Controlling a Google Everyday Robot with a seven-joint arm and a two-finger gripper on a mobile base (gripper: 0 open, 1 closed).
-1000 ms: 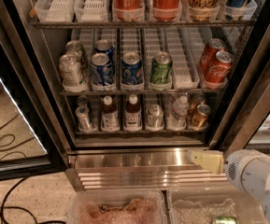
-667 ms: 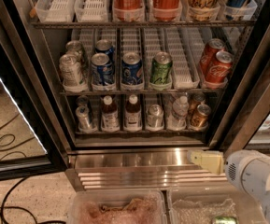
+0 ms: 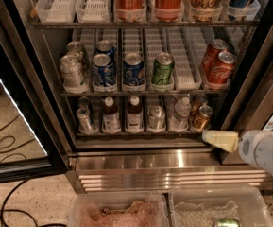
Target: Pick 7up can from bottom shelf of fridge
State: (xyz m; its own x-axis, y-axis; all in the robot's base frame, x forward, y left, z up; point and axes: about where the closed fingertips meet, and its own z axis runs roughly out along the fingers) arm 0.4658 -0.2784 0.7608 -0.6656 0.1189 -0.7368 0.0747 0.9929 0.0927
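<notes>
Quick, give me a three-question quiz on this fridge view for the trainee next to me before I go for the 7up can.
1. True or false: the gripper is inside the fridge, over the bottom shelf.
2. What stands just left of the 7up can? A) a blue can B) a gold can C) a red can
3. Fill in: the green can stands on the rack directly ____ the bottom shelf.
Key: 1 false, it is outside at lower right, in front of the steel base; 2 A; 3 above.
</notes>
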